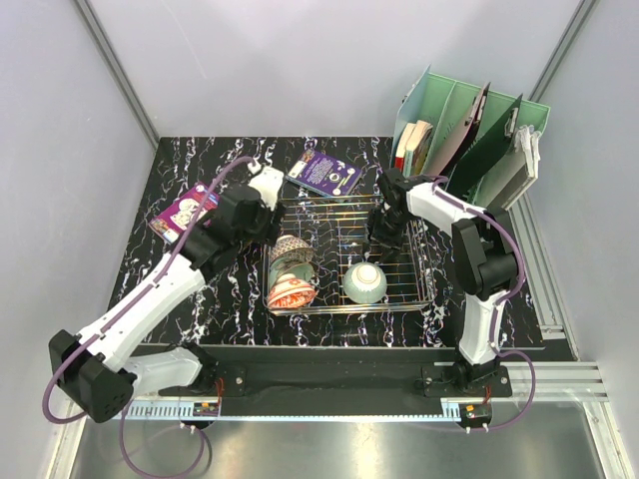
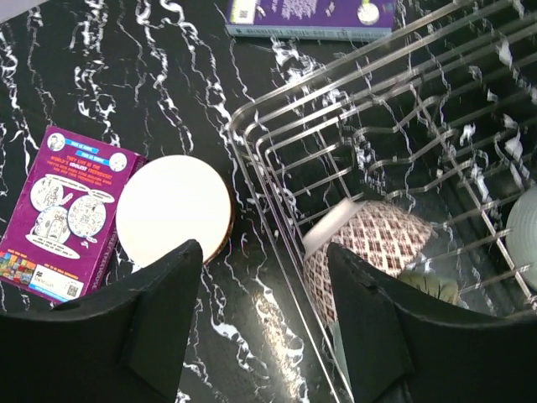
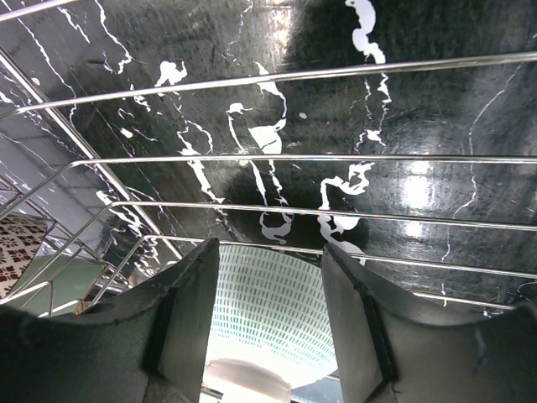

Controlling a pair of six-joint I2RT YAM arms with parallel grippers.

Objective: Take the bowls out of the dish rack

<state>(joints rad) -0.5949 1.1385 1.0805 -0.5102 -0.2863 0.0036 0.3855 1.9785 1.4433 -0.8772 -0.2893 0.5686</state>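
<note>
Tabletop (image 1: 232,311): one rack (image 1: 339,225), two purple books (image 1: 181,213) (image 1: 324,173).

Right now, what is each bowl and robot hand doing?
white bowl: on the table, outside the dish rack.
grey patterned bowl: in the dish rack, on its side.
red floral bowl: in the dish rack, tipped.
green bowl: in the dish rack.
left gripper: open, empty.
right gripper: open, over green bowl.

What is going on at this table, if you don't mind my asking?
Two robot arms are unloading bowls from a wire rack. A white bowl sits on the table beside it, near the open left tool. The open right tool is lined up with a green bowl in the rack, where patterned bowls also lie.
</note>
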